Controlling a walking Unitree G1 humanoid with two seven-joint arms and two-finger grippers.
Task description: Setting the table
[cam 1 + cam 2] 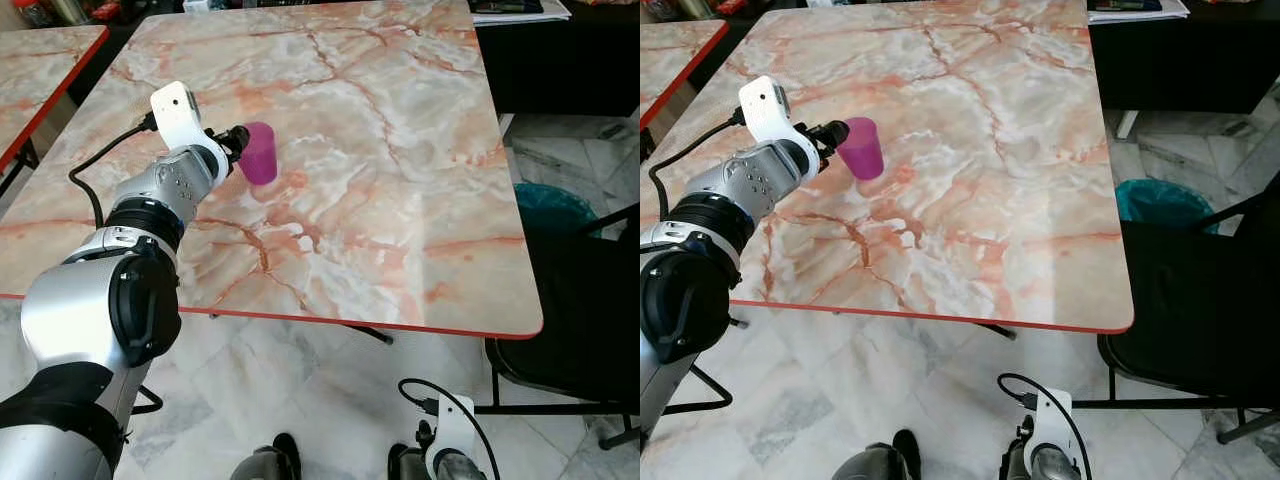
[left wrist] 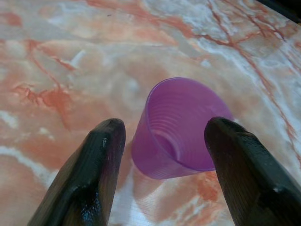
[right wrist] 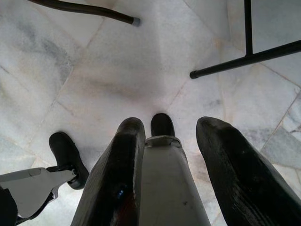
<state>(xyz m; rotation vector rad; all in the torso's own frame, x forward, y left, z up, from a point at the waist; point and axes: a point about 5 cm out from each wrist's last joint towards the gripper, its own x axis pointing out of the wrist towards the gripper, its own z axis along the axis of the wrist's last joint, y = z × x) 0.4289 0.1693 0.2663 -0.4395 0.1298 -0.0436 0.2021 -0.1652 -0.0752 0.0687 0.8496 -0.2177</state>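
Note:
A translucent purple plastic cup [image 1: 260, 152] stands upright on the marble table [image 1: 400, 210], toward its left side. My left gripper [image 1: 232, 140] reaches in from the cup's left at cup height. In the left wrist view the cup [image 2: 181, 127] sits just beyond the two black fingertips, and the left gripper [image 2: 164, 125] is open with its fingers [image 2: 101, 160] apart and off the cup wall. My right gripper [image 3: 171, 125] hangs low beside my leg, open, pointing at the marble floor [image 3: 117, 70].
A black chair [image 1: 590, 330] stands at the table's right front corner, with a teal bin [image 1: 550, 205] behind it. A second marble table [image 1: 30, 70] is at the far left. A dark cabinet [image 1: 560, 60] lies beyond the table's right edge.

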